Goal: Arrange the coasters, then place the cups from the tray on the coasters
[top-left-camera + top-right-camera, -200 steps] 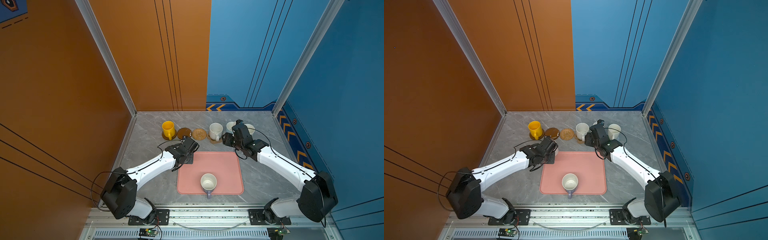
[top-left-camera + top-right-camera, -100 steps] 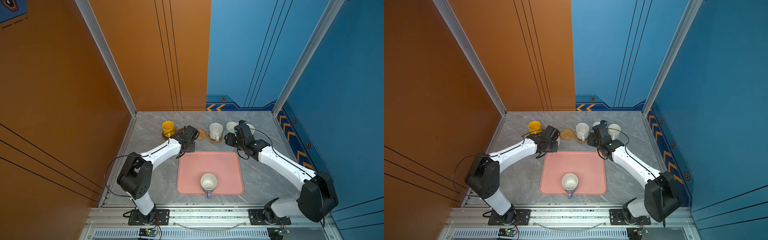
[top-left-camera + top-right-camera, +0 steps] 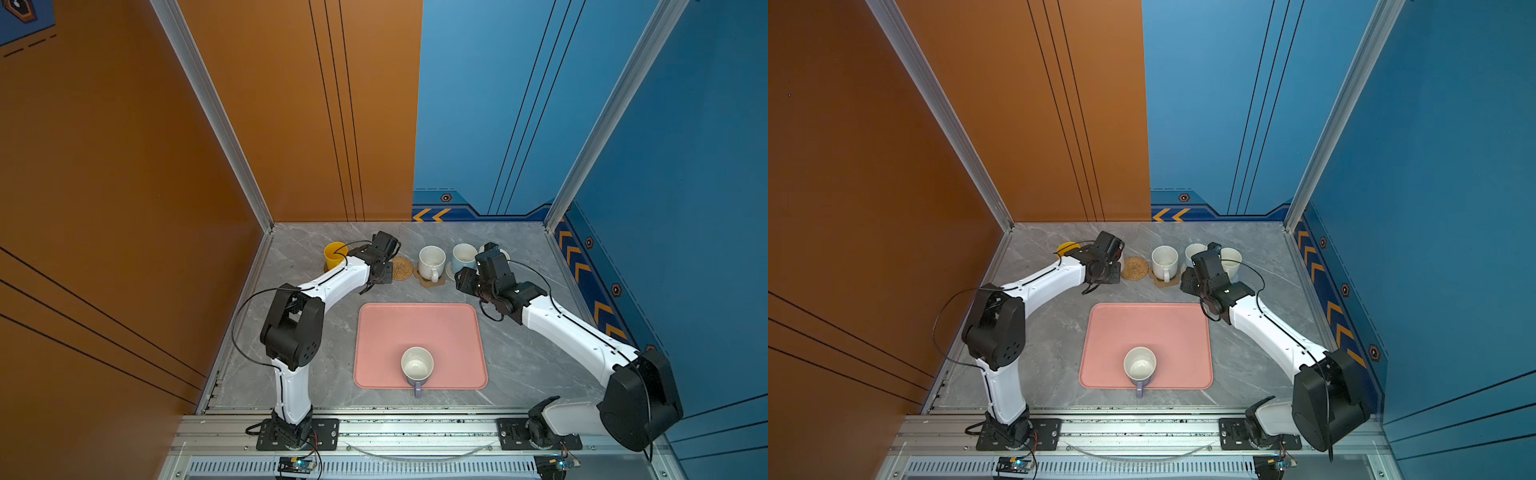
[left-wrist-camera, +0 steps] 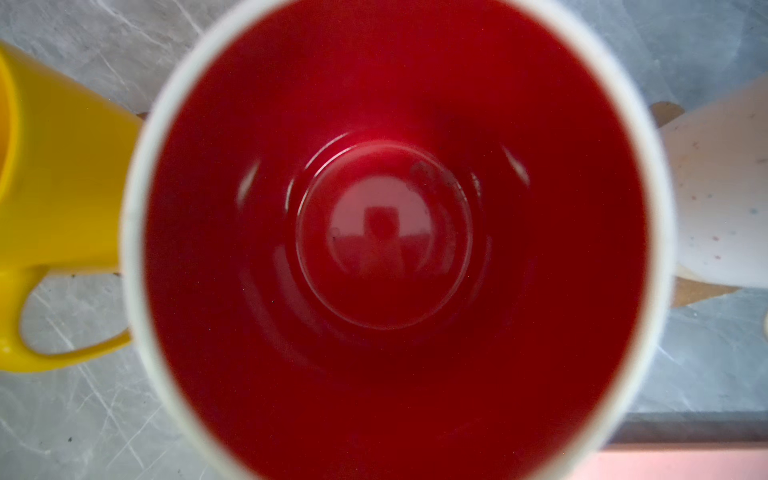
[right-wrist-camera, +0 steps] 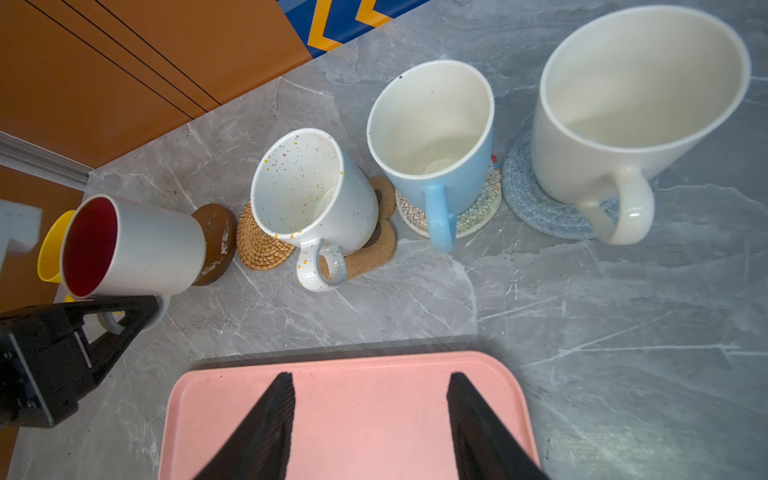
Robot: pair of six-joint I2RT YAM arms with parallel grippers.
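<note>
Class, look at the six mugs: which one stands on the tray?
The lavender mug, white inside. It alone sits on the pink tray, with its handle toward the near edge. No other mug touches the tray.

You have one lavender cup [image 3: 417, 365] upright on the salmon tray [image 3: 415, 328], handle toward its near edge. Back row, all upright:
- yellow cup [image 3: 334, 254]
- white cup with red inside [image 5: 133, 249] over a dark brown disc [image 5: 216, 245], contact unclear
- tan woven coaster [image 3: 401, 268], bare
- speckled cup [image 3: 431, 261] on paw coaster [image 5: 374, 253]
- light blue cup [image 3: 463, 255] on cream coaster [image 5: 478, 208]
- plain white cup [image 5: 623, 104] on blue woven coaster [image 5: 528, 195]
</note>
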